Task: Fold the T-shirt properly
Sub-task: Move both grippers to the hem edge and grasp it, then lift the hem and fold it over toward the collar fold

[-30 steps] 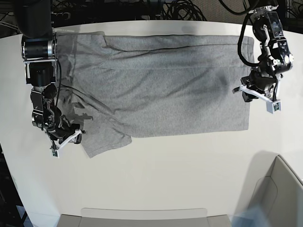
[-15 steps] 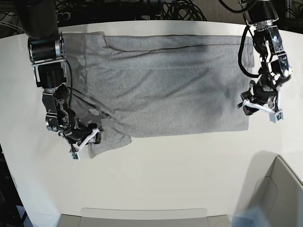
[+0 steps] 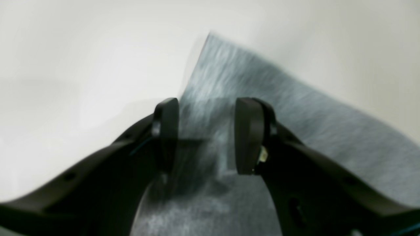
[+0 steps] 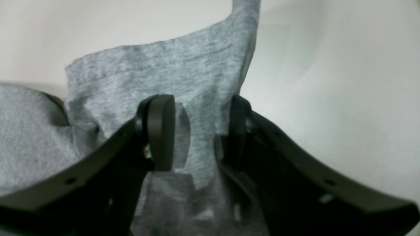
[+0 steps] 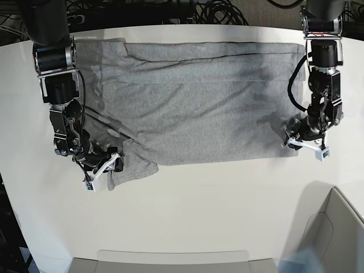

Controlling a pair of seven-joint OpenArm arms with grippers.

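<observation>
Since the frame half a second ago, your right gripper [image 5: 108, 169] has slid further in over the lower sleeve, and your left gripper [image 5: 304, 142] has dropped down to the bottom hem corner.

T-shirt [image 5: 193, 102] lies spread flat on the white table [image 5: 216, 210], plain grey side showing, collar end toward the right arm, hem toward the left arm. The lower sleeve [image 5: 133, 168] is crumpled and juts out below the body of the shirt.

Right wrist view: right gripper [image 4: 197, 134] has its jaws parted, straddling a raised fold of sleeve cloth [image 4: 164, 75]. Cloth sits between the pads and touches the right-hand one; you cannot tell whether it is clamped.

Left wrist view (blurred): left gripper [image 3: 206, 134] has its jaws apart with a clear gap, hem corner [image 3: 229, 82] running between and under them, nothing pinched.

Surroundings: cables [image 5: 216, 11] bunch behind the far table edge. A pale bin [image 5: 335, 227] sits at the near corner on the left arm's side, well apart from the shirt. Nothing stands between either claw and the cloth.
</observation>
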